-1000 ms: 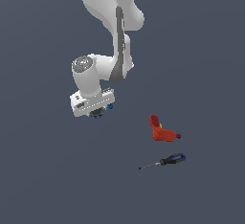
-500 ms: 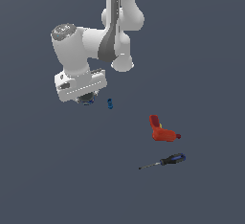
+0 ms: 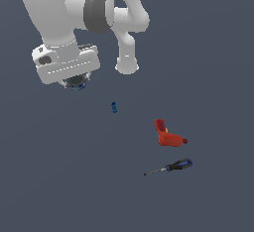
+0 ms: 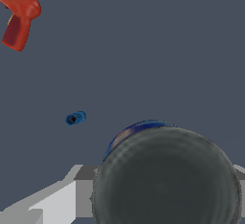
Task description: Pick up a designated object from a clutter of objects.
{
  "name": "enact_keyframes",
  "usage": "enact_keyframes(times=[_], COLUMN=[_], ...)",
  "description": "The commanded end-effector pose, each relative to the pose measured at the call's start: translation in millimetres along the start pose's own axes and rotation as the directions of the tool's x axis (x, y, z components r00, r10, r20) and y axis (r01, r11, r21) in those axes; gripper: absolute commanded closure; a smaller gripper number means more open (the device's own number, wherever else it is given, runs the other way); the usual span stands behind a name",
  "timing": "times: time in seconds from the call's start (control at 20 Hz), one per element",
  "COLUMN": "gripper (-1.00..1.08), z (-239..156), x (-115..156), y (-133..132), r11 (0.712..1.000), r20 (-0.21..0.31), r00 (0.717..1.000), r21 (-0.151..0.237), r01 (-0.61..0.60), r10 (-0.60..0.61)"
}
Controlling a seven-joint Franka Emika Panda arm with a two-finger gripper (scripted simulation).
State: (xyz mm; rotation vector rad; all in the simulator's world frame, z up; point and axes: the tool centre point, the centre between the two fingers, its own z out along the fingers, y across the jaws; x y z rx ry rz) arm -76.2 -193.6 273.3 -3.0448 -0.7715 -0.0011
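Observation:
The designated object, a dark grey round disc with a bluish underside, hangs just beneath my gripper, well above the floor at the exterior view's upper left. My gripper is shut on it and my fingers are mostly hidden behind the hand. In the wrist view the disc fills the near part of the picture, with a blue rim showing. The rest of the clutter lies below: a tiny blue piece, a red chunky object and a slim screwdriver.
The tiny blue piece and the red object also show in the wrist view on the flat dark grey floor. The arm's white base post stands behind the items.
My gripper has risen and moved towards the exterior view's left, with the disc in it. The tiny blue piece now lies uncovered below it. The red object and the screwdriver have not moved.

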Motion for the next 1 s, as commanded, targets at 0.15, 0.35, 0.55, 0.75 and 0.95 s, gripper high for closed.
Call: enact_keyframes(times=[0.15, 0.35, 0.55, 0.75, 0.95], gripper=[1.08, 1.08, 1.08, 1.08, 1.08], z=[-49, -76, -94, -104, -107], x=[-12, -17, -21, -22, -22], y=[11, 18, 23, 26, 27], r11=[1.000, 1.000, 1.000, 1.000, 1.000], r20=[0.000, 0.000, 0.001, 0.001, 0.001], r00=[1.000, 1.000, 1.000, 1.000, 1.000], r21=[0.000, 0.000, 0.000, 0.000, 0.000], r01=[0.000, 0.001, 0.001, 0.001, 0.002], r10=[0.000, -0.001, -0.001, -0.001, -0.002])
